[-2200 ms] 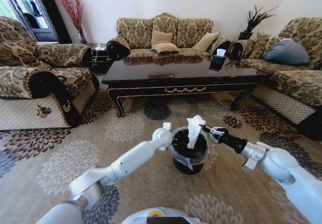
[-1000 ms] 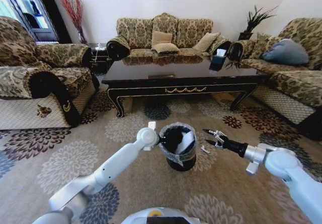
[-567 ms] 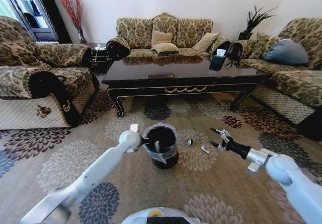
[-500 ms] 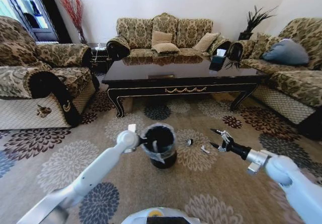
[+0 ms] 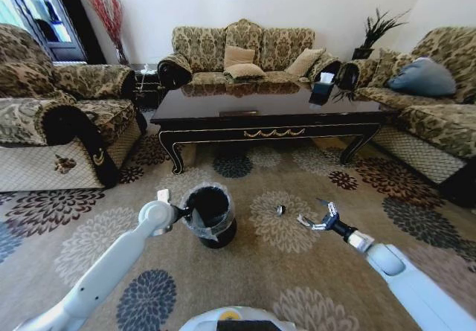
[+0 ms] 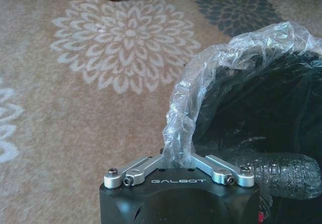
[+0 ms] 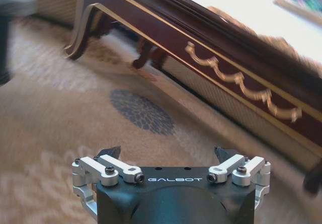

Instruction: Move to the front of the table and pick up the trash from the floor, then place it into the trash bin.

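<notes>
Trash bin (image 5: 209, 216) is held by the left gripper (image 5: 178, 213), nearest the robot on the patterned carpet (image 5: 89, 242), left of centre. In the left wrist view the fingers are seen closed on the clear liner (image 6: 201, 93) at the rim; a clear plastic bottle (image 6: 287, 176) is seen lying inside the bin. Whether the bin stands on the carpet or is lifted cannot be told.

Right gripper (image 5: 315, 220) is held low over the carpet, right of centre, jaws spread wide, nothing between them; the open, empty fingers are confirmed in the right wrist view (image 7: 170, 156). A white scrap (image 5: 302, 220) is seen just at the fingertips; contact cannot be judged.

A little farther out, a small dark round bit (image 5: 280, 210) lies on a pale flower of the carpet, between bin and right gripper, apart from both.

Beyond, the table (image 5: 275, 115) stands with its gold-ornamented front edge facing the robot; a small black box (image 5: 321, 91) is noted near its far right corner.

Step judged: pick-up of remaining floor litter, with some trash already binned. Next move is judged to call for the open jaws to be lowered over the scrap and closed on it; a thin flat piece on pile may be missed. The dark bit is left for after.
</notes>
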`<state>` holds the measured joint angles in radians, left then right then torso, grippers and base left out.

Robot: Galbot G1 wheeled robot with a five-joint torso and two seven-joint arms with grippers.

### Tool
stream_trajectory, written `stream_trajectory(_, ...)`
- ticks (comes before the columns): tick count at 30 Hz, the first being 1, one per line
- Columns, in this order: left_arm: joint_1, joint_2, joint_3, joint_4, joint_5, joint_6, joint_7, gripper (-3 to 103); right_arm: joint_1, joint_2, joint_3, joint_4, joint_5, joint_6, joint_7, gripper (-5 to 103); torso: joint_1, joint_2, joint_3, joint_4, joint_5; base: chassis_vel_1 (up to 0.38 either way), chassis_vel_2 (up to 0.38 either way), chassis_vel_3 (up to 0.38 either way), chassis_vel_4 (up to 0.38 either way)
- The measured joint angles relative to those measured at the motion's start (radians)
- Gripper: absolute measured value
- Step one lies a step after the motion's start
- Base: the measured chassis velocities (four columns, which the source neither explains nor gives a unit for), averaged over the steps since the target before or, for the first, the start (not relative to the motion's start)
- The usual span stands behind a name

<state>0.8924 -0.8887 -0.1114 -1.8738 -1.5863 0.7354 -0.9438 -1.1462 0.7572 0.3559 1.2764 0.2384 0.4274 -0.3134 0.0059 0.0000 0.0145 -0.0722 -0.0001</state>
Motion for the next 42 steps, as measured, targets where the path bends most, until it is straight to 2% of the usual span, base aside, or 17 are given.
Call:
stream_trajectory(2, 0.023, 0.007, -0.011, -0.013, 0.003, 0.0, -0.001, 0, 0.051, 0.015, -0.042, -0.053, 0.095, -0.032, -0.026, 100, 0.0, 0.0, 0.0, 0.0002, -0.0002, 0.0, 0.0, 0.0, 0.0)
stream_trajectory(3, 0.023, 0.007, -0.011, -0.013, 0.003, 0.0, -0.001, 0, 0.051, 0.015, -0.042, -0.053, 0.095, -0.032, -0.026, 100, 0.0, 0.0, 0.0, 0.0002, -0.0002, 0.0, 0.0, 0.0, 0.0)
stream_trajectory(5, 0.045, 0.013, -0.021, -0.024, 0.01, 0.0, -0.003, 0, 0.096, 0.027, -0.079, -0.108, 0.17, -0.056, -0.054, 100, 0.0, 0.0, 0.0, 0.0002, 0.0, 0.0, 0.0, 0.0, 0.0)
stream_trajectory(9, 0.071, 0.018, -0.036, -0.038, 0.016, 0.0, -0.005, 0, 0.165, 0.05, -0.132, -0.219, 0.204, -0.075, -0.073, 100, 0.0, 0.0, 0.0, 0.0, -0.0001, 0.0, 0.0, 0.0, 0.0)
stream_trajectory(16, 0.098, 0.023, -0.053, -0.053, 0.019, 0.0, -0.006, 0, 0.273, 0.11, -0.196, -0.451, 0.119, -0.058, -0.092, 100, 0.0, 0.0, 0.0, -0.0001, 0.0, 0.0, 0.0, 0.0, 0.0)
stream_trajectory(18, 0.103, 0.023, -0.054, -0.058, 0.019, 0.0, -0.007, 0, 0.3, 0.137, -0.197, -0.517, 0.07, -0.041, -0.095, 100, 0.0, 0.0, 0.0, -0.0002, 0.0001, 0.0, 0.0, 0.0, 0.0)
stream_trajectory(30, 0.118, 0.006, -0.054, -0.073, 0.018, 0.0, -0.008, 0, 0.492, 0.235, -0.149, -0.846, -0.065, 0.008, -0.1, 100, 0.0, 0.0, 0.0, 0.0004, 0.0, 0.0, 0.0, 0.0, 0.0)
stream_trajectory(42, 0.123, 0.005, -0.058, -0.074, 0.015, 0.0, -0.008, 0, 0.529, 0.265, -0.096, -0.969, -0.121, 0.022, -0.129, 100, 0.0, 0.0, 0.0, -0.0001, 0.0001, 0.0, 0.0, 0.0, 0.0)
